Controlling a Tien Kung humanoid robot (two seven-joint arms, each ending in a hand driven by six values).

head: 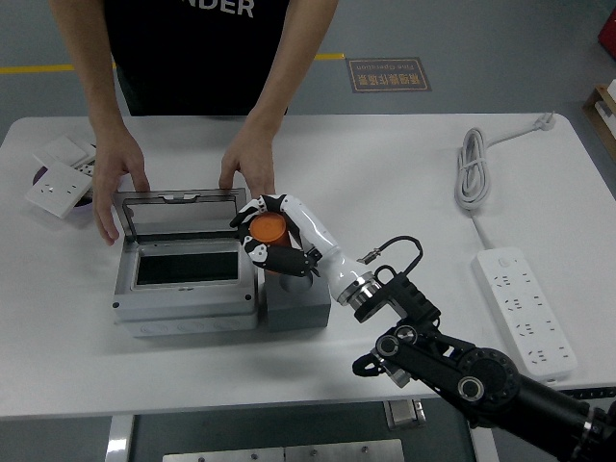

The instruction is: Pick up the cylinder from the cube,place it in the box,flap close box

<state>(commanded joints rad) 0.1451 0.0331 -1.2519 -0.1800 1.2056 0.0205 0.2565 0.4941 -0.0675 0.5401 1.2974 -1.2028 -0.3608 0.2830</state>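
My right hand is shut on the orange cylinder and holds it above the dark grey cube, near the right edge of the open grey box. The box's clear lid stands upright at the back. A person at the far side has both hands on the upright lid, the left hand at the lid's left corner, the right hand at its right corner. My left arm is out of view.
Several white wall switches lie on a purple dish at the far left. A white power strip and its coiled cable lie on the right.
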